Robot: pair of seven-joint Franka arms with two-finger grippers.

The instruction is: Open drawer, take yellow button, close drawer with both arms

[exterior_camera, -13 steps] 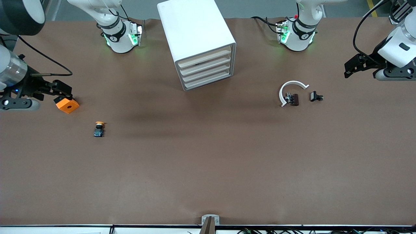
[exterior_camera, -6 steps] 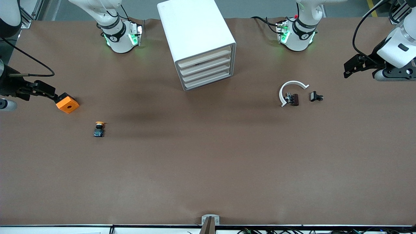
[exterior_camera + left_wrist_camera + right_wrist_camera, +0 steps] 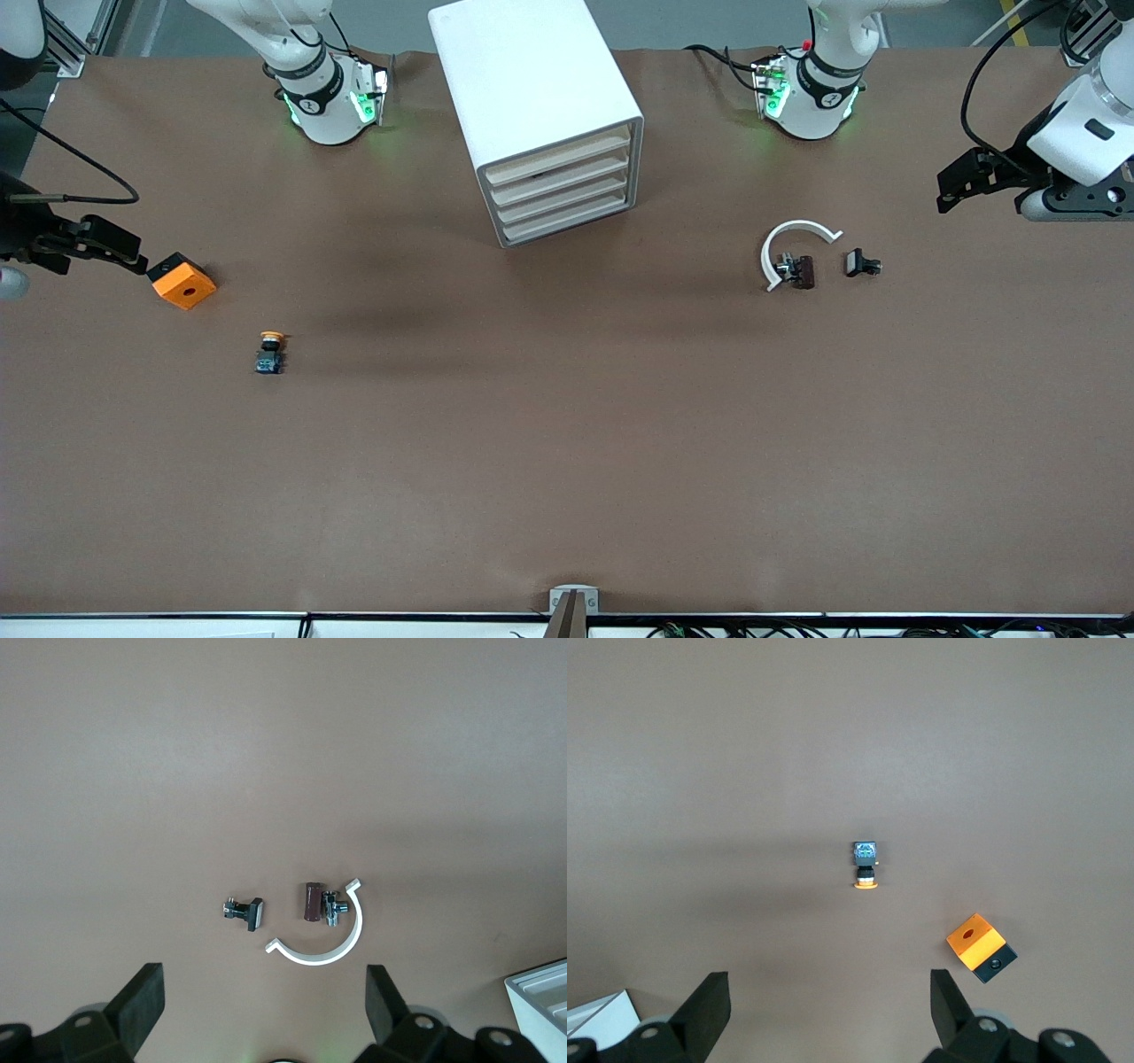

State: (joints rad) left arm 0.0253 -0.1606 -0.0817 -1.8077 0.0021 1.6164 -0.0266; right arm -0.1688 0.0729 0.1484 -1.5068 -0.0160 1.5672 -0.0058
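Note:
The white drawer cabinet (image 3: 540, 115) stands between the two arm bases, and all its drawers (image 3: 560, 190) are shut. The button (image 3: 270, 352) lies on the brown table, orange cap on a dark body; in the right wrist view the button (image 3: 866, 865) sits well clear of the fingers. My right gripper (image 3: 124, 248) hangs open and empty over the right arm's end of the table, beside the orange block (image 3: 183, 282); the right gripper (image 3: 829, 1005) holds nothing. My left gripper (image 3: 952, 186) is open and empty over the left arm's end; the left gripper (image 3: 264, 1001) has bare table under it.
A white C-shaped ring (image 3: 791, 246), a small brown part (image 3: 802, 271) and a black clip (image 3: 861, 263) lie together toward the left arm's end, the ring (image 3: 328, 935) and clip (image 3: 245, 911) also in the left wrist view. The orange block (image 3: 980, 945) has a hole on top.
My right gripper has drawn back from the orange block toward the right arm's end of the table. The block, the button and the left arm have stayed put.

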